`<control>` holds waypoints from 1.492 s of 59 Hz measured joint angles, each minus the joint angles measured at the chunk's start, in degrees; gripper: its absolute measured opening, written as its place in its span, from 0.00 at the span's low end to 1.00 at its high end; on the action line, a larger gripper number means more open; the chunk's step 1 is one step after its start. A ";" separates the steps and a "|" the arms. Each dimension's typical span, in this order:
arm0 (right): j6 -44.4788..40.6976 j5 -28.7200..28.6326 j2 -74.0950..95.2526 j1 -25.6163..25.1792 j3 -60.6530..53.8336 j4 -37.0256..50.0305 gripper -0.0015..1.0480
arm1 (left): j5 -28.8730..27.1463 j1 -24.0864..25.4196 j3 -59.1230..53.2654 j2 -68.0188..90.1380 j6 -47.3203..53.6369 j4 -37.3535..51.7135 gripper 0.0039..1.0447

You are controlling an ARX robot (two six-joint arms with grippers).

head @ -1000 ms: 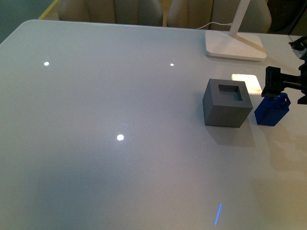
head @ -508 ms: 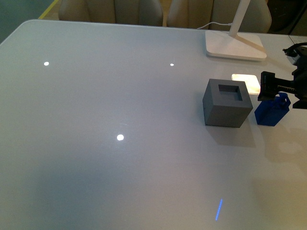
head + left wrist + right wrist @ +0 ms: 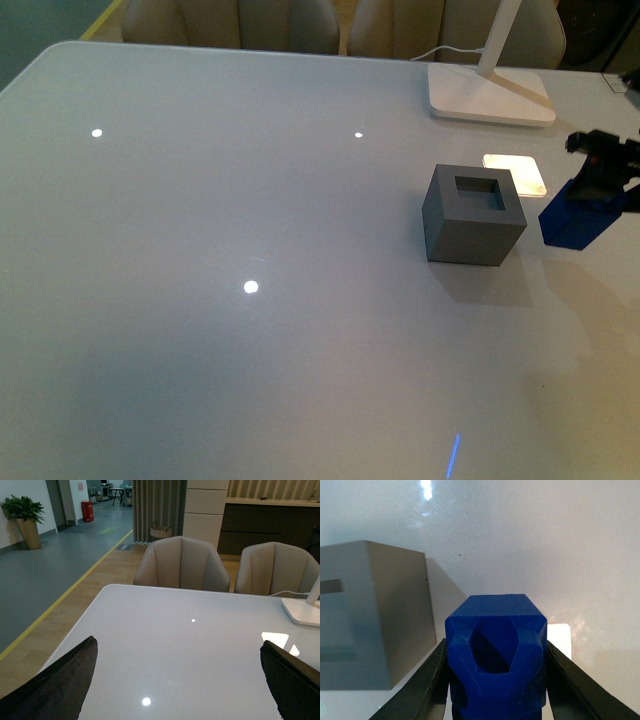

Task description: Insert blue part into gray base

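The gray base is a matte cube with a square hole in its top, standing on the white table at the right. My right gripper is shut on the blue part and holds it just right of the base, lifted a little off the table. In the right wrist view the blue part sits clamped between both fingers, with the gray base beside it. My left gripper is open and empty over the table; it does not show in the front view.
A white lamp base with its slanted stem stands behind the gray base, with a bright light patch on the table between them. Chairs stand along the far table edge.
My right gripper has closed on the blue part and lifted it slightly off the table, moving a little to the right. The gray base has not moved.
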 joint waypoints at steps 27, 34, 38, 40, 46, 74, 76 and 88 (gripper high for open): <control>5.42 0.46 -10.25 8.92 0.44 -3.63 0.43 | 0.00 0.00 0.00 0.00 0.00 0.00 0.93; 7.02 1.36 -9.51 11.15 1.16 -4.07 0.43 | 0.00 0.00 0.00 0.02 -0.02 0.00 0.93; 7.76 1.70 -9.01 12.04 1.60 -4.13 0.43 | -0.02 0.00 0.00 0.00 0.00 0.00 0.93; 8.04 1.99 -8.68 12.39 1.79 -4.20 0.43 | 0.00 0.00 0.00 0.00 -0.02 0.00 0.93; 8.94 2.43 -7.63 13.09 2.29 -4.42 0.43 | 0.00 0.00 0.00 0.00 0.00 0.00 0.93; 10.58 2.97 -3.39 13.25 4.94 -4.42 0.43 | -0.02 0.00 0.00 0.02 0.00 0.00 0.93; 10.64 2.97 -3.10 13.27 5.11 -4.42 0.43 | 0.00 0.00 0.00 0.02 0.00 0.00 0.93; 11.17 2.99 -1.79 13.27 6.38 -4.46 0.43 | 0.00 0.00 0.00 0.00 0.00 0.00 0.93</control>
